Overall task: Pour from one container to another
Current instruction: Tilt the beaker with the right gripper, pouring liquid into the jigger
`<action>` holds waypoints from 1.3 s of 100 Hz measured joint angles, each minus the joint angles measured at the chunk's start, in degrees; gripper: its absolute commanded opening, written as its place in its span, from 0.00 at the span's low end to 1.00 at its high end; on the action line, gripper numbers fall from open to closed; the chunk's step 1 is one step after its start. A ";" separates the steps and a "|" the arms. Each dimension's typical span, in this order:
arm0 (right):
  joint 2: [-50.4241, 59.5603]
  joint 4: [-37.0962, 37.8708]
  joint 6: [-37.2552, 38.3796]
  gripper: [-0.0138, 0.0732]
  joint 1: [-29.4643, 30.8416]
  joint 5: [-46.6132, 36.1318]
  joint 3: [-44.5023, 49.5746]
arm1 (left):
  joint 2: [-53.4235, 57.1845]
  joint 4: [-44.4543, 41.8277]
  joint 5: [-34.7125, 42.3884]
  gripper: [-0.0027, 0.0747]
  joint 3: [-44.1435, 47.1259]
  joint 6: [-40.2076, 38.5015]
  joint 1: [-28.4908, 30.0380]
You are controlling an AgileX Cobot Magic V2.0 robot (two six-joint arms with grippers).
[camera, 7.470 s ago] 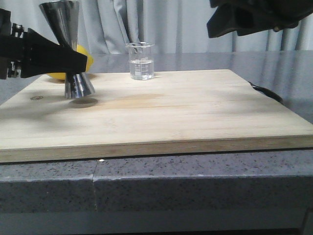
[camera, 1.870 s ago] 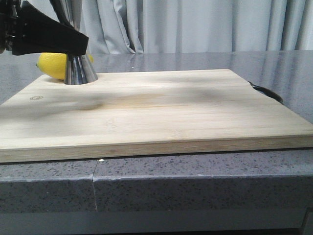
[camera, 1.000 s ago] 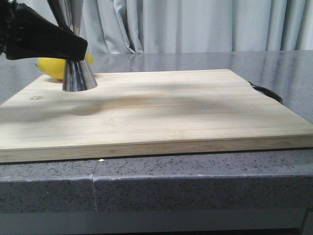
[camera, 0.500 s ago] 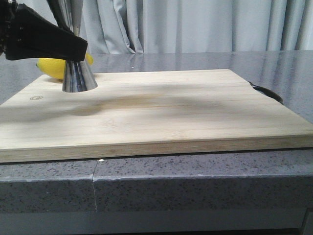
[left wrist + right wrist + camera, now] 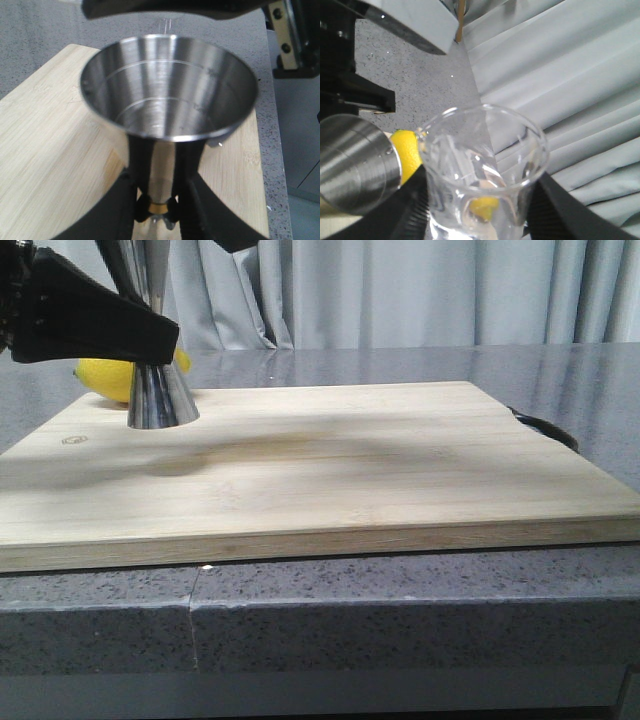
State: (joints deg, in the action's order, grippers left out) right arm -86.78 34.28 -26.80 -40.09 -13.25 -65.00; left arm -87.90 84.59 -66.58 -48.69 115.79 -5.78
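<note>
The left claw (image 5: 159, 212) pinches the steel jigger (image 5: 160, 398) at its narrow waist, where the thin gold band (image 5: 159, 205) shows between the two black fingers (image 5: 190, 165), and holds it upright near the far left corner of the wooden board (image 5: 330, 465). In the front view the lower cone of the jigger reaches down to the board, but I cannot tell if it touches the wood or hangs just above it; its upper cone is cut off by the top edge of the picture. Just behind the jigger a yellow lemon (image 5: 105, 378) lies at the far edge of the board, half hidden by the black arm. The right claw (image 5: 475, 210) grips the clear glass beaker (image 5: 482, 175) from both sides and holds it tilted above and just beside the open mouth of the jigger; clear liquid is inside the glass, but the level is hard to make out. In the front view only a small dark piece of the right arm shows at the top edge, and the beaker is out of frame. The middle and right part of the board are bare up to its front and right edges, and the grey speckled table (image 5: 400, 610) carries the board, with a dark curved thing at the right edge that I cannot identify.
</note>
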 measured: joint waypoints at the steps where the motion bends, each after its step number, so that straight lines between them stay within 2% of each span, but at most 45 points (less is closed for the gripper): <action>1: 0.00 0.25 0.00 0.36 0.00 0.00 0.00 | 0.00 0.00 0.00 0.01 0.00 0.00 0.00; 130: 0.00 6.45 -1.02 0.36 0.00 0.53 0.00 | 0.00 -1.21 0.00 0.01 0.00 -1.26 0.00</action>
State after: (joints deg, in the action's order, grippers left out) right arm -86.78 40.73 -27.83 -40.09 -12.73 -65.00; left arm -87.90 83.38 -66.58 -48.69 114.53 -5.78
